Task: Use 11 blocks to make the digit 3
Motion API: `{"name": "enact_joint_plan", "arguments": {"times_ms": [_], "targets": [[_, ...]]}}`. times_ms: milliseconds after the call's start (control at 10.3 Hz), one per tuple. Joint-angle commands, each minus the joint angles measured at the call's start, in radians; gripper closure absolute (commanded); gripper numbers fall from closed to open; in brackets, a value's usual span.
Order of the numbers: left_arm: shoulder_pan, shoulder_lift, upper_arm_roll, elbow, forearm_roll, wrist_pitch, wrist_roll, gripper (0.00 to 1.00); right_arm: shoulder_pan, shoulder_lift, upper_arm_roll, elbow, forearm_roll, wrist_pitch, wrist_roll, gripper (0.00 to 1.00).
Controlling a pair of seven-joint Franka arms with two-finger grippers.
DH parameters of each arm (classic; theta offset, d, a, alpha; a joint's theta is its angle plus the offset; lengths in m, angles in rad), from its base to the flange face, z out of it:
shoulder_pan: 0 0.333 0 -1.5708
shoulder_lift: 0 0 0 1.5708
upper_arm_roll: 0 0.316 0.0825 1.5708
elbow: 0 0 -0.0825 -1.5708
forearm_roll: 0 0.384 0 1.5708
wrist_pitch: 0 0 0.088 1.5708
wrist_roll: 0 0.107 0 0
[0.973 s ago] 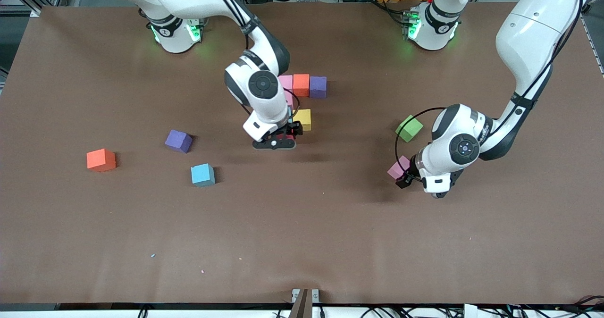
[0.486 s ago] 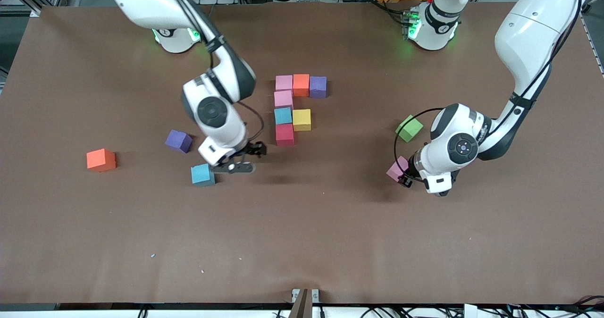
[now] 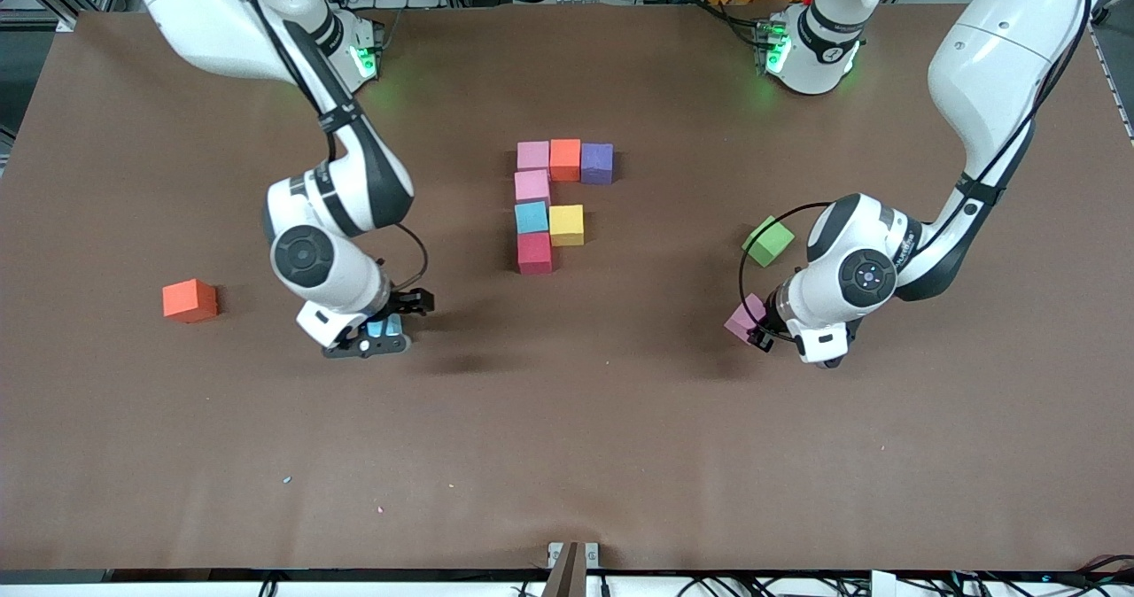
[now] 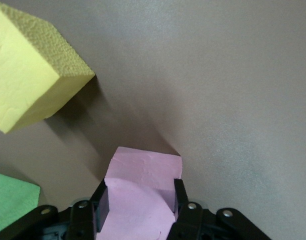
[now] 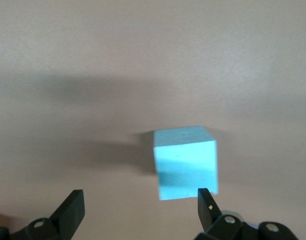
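Several touching blocks make up part of the digit 3 figure [image 3: 549, 198] mid-table: pink, orange and purple in a row, then pink, cyan with yellow beside it, and red [image 3: 535, 253]. My left gripper [image 3: 758, 331] [image 4: 139, 200] is shut on a pink block [image 3: 740, 319] [image 4: 143, 172] that rests on the table. A green block [image 3: 768, 240] [image 4: 10, 200] and a yellow block [image 4: 33, 70] lie close by. My right gripper [image 3: 365, 342] [image 5: 139, 205] hangs open low over a loose cyan block [image 3: 384, 326] [image 5: 185, 162], which sits nearer one finger.
An orange-red block [image 3: 190, 300] lies alone toward the right arm's end of the table. The brown table [image 3: 567, 455] stretches bare nearer the front camera. The right arm's wrist covers the spot beside the cyan block.
The right arm left the red block at the figure and swung over to the loose cyan block, now covering the loose purple block. The left gripper closed on the pink block.
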State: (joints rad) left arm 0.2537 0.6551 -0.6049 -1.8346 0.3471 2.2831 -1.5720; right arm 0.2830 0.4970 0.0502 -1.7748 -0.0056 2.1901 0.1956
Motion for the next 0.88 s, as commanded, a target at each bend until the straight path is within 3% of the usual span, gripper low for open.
{"name": "enact_joint_plan", "arguments": {"times_ms": [0,292,486,681,778], "targets": [[-0.007,-0.023,-0.051,-0.028,0.009,0.006,-0.246,1.00,-0.031,-0.005,0.011,-0.025,-0.008,0.037,-0.115,0.00],[0.005,-0.043,-0.175,-0.076,0.009,0.007,-0.558,1.00,-0.033,0.021,0.011,-0.044,-0.036,0.112,-0.131,0.00],[0.004,-0.075,-0.254,-0.159,0.010,0.016,-0.762,1.00,-0.038,0.037,0.011,-0.052,-0.071,0.138,-0.137,0.00],[0.004,-0.170,-0.280,-0.344,0.016,0.228,-0.969,1.00,-0.044,0.048,0.011,-0.052,-0.079,0.142,-0.137,0.00],[0.001,-0.184,-0.282,-0.377,0.016,0.268,-1.015,1.00,-0.045,0.052,0.011,-0.052,-0.079,0.149,-0.137,0.00]]}}
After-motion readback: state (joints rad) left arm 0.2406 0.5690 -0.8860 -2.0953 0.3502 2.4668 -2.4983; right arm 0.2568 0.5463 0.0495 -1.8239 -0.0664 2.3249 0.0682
